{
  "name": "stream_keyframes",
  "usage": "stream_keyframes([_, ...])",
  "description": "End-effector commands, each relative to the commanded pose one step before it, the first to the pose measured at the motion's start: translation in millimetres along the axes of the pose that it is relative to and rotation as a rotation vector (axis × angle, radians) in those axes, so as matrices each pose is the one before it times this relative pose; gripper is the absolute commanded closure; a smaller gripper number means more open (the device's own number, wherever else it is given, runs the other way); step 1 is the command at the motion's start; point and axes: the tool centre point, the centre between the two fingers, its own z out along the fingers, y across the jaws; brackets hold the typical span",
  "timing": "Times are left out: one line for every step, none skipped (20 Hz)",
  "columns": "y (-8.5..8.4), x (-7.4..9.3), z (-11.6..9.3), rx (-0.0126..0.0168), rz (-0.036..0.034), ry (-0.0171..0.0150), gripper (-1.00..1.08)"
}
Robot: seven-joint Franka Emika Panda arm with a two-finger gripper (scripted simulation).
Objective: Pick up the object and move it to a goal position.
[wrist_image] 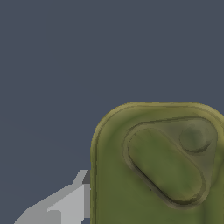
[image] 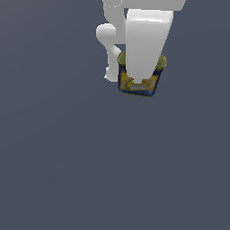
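- sitting right under the white gripper (image: 140,81), the tin (image: 139,83) shows its blue-and-yellow label side below the wide finger in front of it.
- the wrist view fills with the tin's olive-green top (wrist_image: 162,166), a grey fingertip (wrist_image: 70,203) touching its edge — a finger on a side suits a pinch across the narrow body.
- whether the jaws actually clamp it i cannot tell — the far finger is hidden.
- no goal marker shows on the plain grey floor (image: 67,170).

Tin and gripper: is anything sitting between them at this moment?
Nothing visible. The gripper is right over the tin, and in the wrist view one finger lies against the tin's side. No goal marker shows.
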Motion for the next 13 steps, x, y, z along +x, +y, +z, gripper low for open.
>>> stream_keyframes([0.08, 0.36, -11.76, -0.00342, 0.00044, 0.00072, 1.08])
stream_keyframes([0.13, 0.17, -2.82, 0.0, 0.0, 0.0, 1.08])
stream_keyframes([0.12, 0.15, -2.48, 0.0, 0.0, 0.0, 1.08])
stream_keyframes([0.13, 0.13, -2.16, 0.0, 0.0, 0.0, 1.08])
stream_keyframes([0.13, 0.11, -1.85, 0.0, 0.0, 0.0, 1.08])
stream_keyframes([0.13, 0.1, -1.56, 0.0, 0.0, 0.0, 1.08])
stream_keyframes([0.14, 0.08, -1.28, 0.0, 0.0, 0.0, 1.08])
stream_keyframes([0.14, 0.06, -1.01, 0.0, 0.0, 0.0, 1.08])
stream_keyframes([0.14, 0.04, -0.76, 0.0, 0.0, 0.0, 1.08])
stream_keyframes([0.14, 0.03, -0.54, 0.0, 0.0, 0.0, 1.08])
stream_keyframes([0.12, 0.02, -0.34, 0.0, 0.0, 0.0, 1.08])
stream_keyframes([0.08, 0.01, -0.18, 0.0, 0.0, 0.0, 1.08])
stream_keyframes([0.03, 0.0, -0.05, 0.0, 0.0, 0.0, 1.08])
